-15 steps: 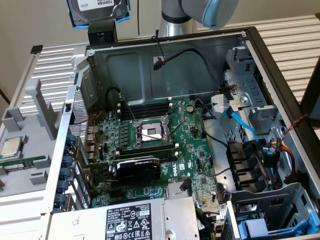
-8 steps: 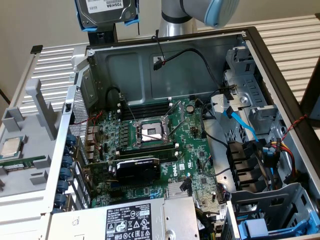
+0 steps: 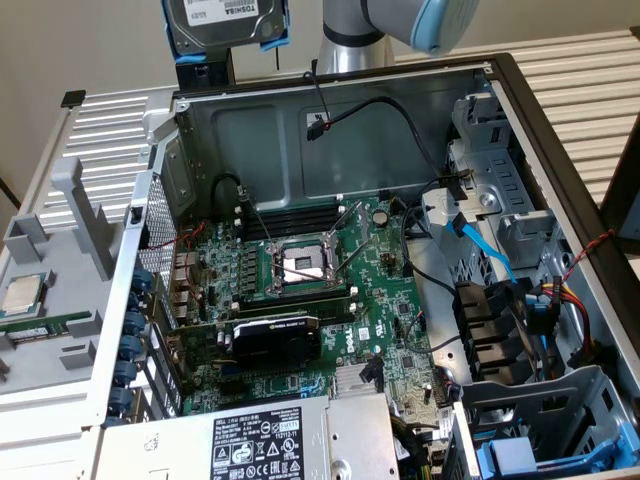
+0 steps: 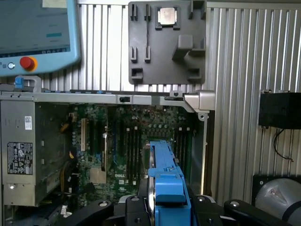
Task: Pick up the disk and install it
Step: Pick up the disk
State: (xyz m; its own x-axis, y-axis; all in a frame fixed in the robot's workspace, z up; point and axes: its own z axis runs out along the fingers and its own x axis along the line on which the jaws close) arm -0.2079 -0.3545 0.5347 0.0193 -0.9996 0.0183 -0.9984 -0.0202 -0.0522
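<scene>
Pick-up looks done: hand (image 4: 167,209) is clamped on the disk (image 3: 225,20), its blue carrier edge-on between the fingers, held in the air above the far wall of the open PC case (image 3: 300,130). Install is not done. The disk sits in no bay and is well apart from the drive cage (image 3: 590,390) at the exterior view's right.

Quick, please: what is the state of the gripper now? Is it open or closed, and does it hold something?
Gripper: closed on the disk, holding it by its blue carrier above the open computer case.
</scene>
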